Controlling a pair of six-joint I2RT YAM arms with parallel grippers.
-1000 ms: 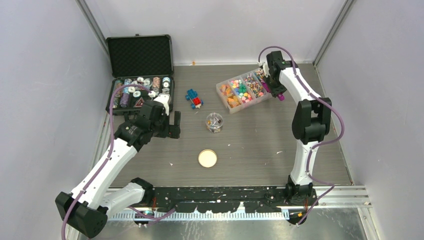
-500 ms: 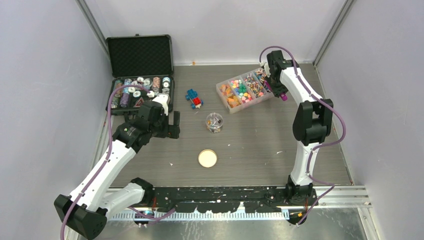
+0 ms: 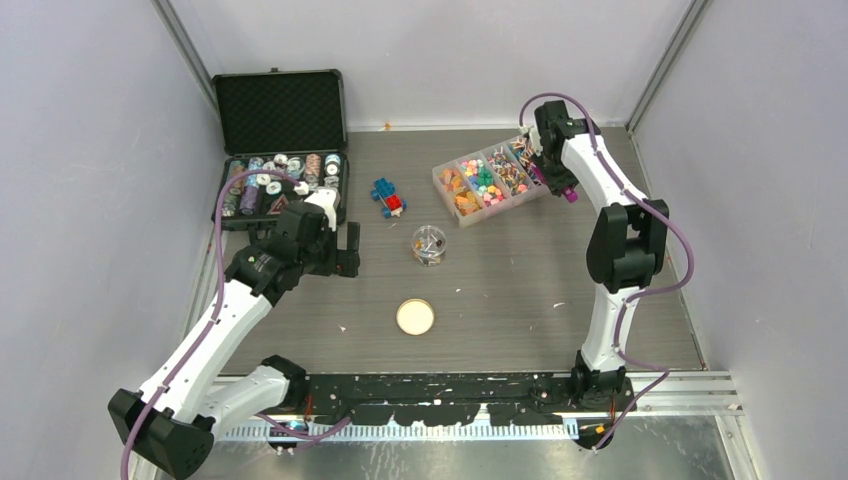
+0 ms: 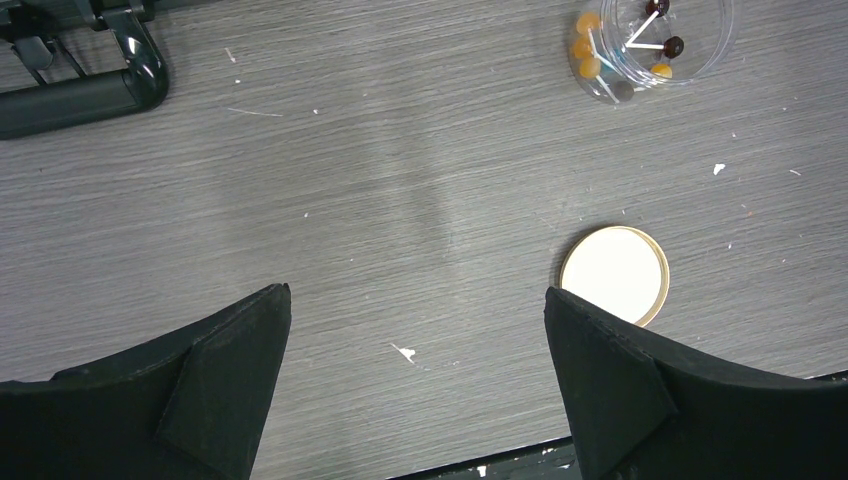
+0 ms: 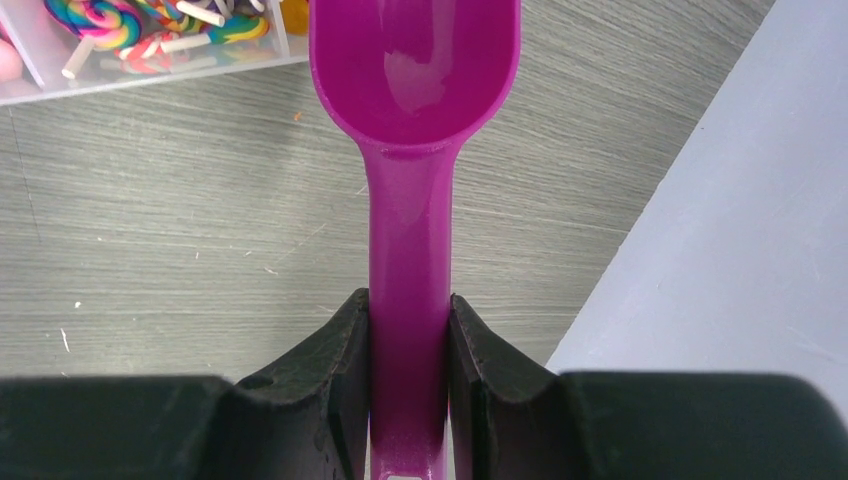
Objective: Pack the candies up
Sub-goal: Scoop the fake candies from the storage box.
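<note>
Start with the candies [image 3: 487,180]: sorted by kind in a clear divided tray [image 3: 437,181], just ahead and to the left of the right tool [image 3: 550,168]. From that wrist, only swirled lollipops [image 5: 100,20] and the tray's end corner showing at upper left.

Right tool [image 5: 408,305] clamped narrowly on the handle of a purple scoop [image 5: 410,150], fingers [image 5: 345,345] pressing both sides. Scoop bowl pointing forward, empty by the look of it, hanging over the compartment at the tray's right end.

Left tool [image 4: 415,292] spread wide, holding nothing, hovering above the tabletop. Ahead and to its right, a small clear jar [image 4: 650,40] with a few lollipops inside; nearer, off its right finger, a round white, gold-rimmed lid [image 4: 614,288] lying flat, well apart from the jar.

Judged step: scoop in hand, not yet dipped; jar open and barely filled. Next move, likely: lower the bowl into the compartment, dig under the sweets, lift level, then carry back and left to the jar without tipping. Worth watching: spills on the way across.
</note>
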